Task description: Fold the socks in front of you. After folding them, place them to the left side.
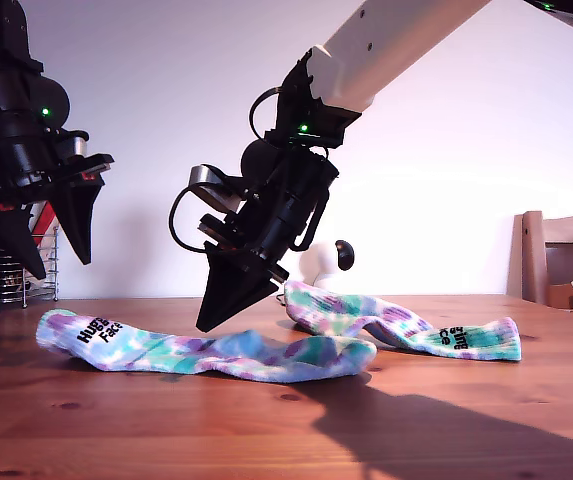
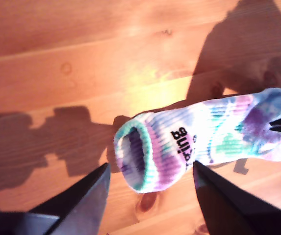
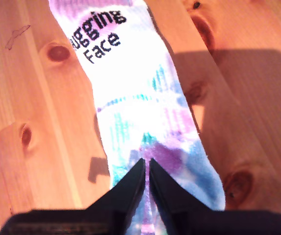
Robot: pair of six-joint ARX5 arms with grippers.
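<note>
- Currently both socks lie stretched out on the wooden table [image 1: 266,430], one in front of the other in the exterior view.
- Front sock [image 1: 216,352]: runs from about 9 o'clock of the exterior view towards the centre, with its cuff and the black "Hugging Face" lettering [image 1: 98,331] at the 9 o'clock end.
- Back sock [image 1: 436,335]: sits at roughly 2 o'clock from the front sock's other end, and the two seem to overlap near the centre.
- My first gripper [image 1: 60,268] hangs in the air at 10 o'clock of the exterior view, above the front sock's cuff [image 2: 135,156]. Its jaws are spread wide and hold nothing.
- My second gripper [image 1: 206,325] slants down to the front sock's middle. Its jaws are pressed together at the fabric [image 3: 146,161]; I cannot tell whether any cloth is pinched between them.
- A wooden chair [image 1: 556,250] stands at 3 o'clock of the exterior view.
</note>
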